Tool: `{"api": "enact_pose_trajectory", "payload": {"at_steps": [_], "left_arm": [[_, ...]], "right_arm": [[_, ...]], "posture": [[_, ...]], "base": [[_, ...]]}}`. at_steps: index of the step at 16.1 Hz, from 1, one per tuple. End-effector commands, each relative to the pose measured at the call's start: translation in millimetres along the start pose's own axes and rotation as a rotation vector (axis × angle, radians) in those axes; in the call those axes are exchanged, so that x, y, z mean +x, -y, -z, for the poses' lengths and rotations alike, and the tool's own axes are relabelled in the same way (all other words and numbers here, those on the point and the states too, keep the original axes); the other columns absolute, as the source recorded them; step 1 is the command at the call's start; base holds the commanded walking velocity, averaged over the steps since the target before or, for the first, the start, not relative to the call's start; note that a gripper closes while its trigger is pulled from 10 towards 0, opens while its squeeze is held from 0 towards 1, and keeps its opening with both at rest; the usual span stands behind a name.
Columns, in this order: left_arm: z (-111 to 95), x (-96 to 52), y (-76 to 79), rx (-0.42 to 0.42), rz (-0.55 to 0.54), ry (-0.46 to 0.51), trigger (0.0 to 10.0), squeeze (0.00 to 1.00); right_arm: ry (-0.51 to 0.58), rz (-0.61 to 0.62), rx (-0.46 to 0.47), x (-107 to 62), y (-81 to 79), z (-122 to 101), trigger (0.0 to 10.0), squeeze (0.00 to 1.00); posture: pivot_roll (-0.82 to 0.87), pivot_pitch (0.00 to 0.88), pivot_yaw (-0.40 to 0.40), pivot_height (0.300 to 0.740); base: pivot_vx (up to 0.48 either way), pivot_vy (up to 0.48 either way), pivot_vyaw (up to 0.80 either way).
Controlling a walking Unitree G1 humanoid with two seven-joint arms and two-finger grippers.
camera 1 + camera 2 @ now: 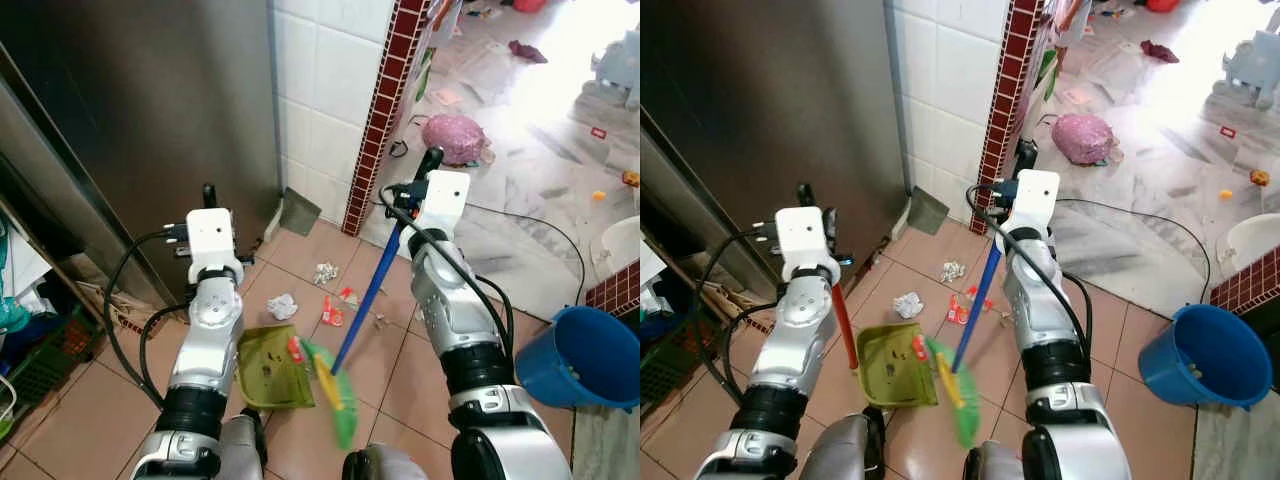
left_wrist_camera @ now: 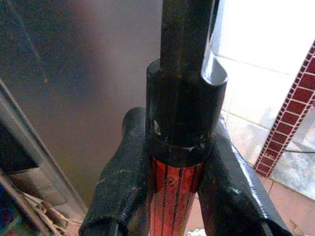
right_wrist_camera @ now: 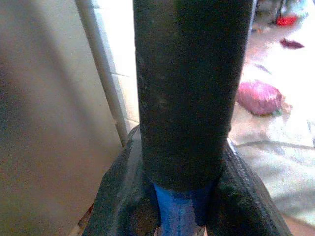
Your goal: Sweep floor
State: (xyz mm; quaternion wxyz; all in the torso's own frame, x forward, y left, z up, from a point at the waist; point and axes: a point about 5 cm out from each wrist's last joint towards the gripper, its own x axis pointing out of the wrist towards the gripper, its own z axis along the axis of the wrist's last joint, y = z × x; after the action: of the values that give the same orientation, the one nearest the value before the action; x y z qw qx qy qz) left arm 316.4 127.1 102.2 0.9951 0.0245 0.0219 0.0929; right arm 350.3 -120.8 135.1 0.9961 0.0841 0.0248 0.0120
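Note:
My left gripper (image 2: 172, 196) is shut on the red, black-capped handle (image 1: 844, 325) of a green dustpan (image 1: 268, 365) that rests on the tiled floor in front of me. My right gripper (image 3: 179, 201) is shut on the blue broom handle (image 1: 365, 300). The broom's green bristles (image 1: 337, 392) sit at the dustpan's right edge. A red scrap (image 1: 296, 348) lies at the pan's lip. Beyond the pan lie a crumpled white paper (image 1: 283, 306), a second paper ball (image 1: 325, 272) and a red wrapper (image 1: 332, 313).
A steel cabinet (image 1: 130, 120) and a white tiled wall with a red brick edge (image 1: 385, 110) stand ahead. A blue bucket (image 1: 582, 358) is at the right. A pink bag (image 1: 452, 138) and a black cable (image 1: 540, 225) lie on the marble floor beyond. A green crate (image 1: 50, 355) is at the left.

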Motion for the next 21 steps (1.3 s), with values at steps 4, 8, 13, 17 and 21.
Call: {"api": "enact_pose_trajectory", "payload": {"at_steps": [4, 8, 13, 17, 21], "left_arm": [[2.0, 2.6, 8.5, -0.033, 0.007, 0.001, 10.0, 0.00], [4.0, 2.9, 9.6, -0.041, 0.002, 0.007, 10.0, 0.00], [5.2, 5.0, 11.8, -0.038, 0.005, 0.004, 10.0, 0.00], [0.6, 4.1, 11.3, -0.038, 0.011, 0.028, 10.0, 0.00], [-8.6, 0.3, 8.7, -0.058, 0.050, 0.041, 10.0, 0.00]], "right_arm": [[0.020, -0.110, 0.176, 7.9, -20.4, -30.7, 10.0, 0.00], [0.182, -0.213, -0.060, 12.7, -31.8, -71.3, 10.0, 0.00], [0.302, -0.226, -0.141, 13.0, -26.6, -97.2, 10.0, 0.00], [0.316, -0.169, -0.254, 10.1, -12.5, -83.9, 10.0, 0.00], [0.243, -0.115, -0.264, 3.1, 1.6, -54.5, 10.0, 0.00]], "posture": [[-0.02, 0.103, -0.072, 0.740], [-0.02, 0.107, -0.079, 0.740], [-0.03, 0.110, -0.082, 0.740], [-0.02, 0.111, -0.079, 0.740], [-0.01, 0.116, -0.068, 0.740]], "base": [[0.000, 0.000, 0.00], [0.000, 0.000, 0.00], [0.000, 0.000, 0.00], [0.000, 0.000, 0.00], [0.000, 0.000, 0.00]]}}
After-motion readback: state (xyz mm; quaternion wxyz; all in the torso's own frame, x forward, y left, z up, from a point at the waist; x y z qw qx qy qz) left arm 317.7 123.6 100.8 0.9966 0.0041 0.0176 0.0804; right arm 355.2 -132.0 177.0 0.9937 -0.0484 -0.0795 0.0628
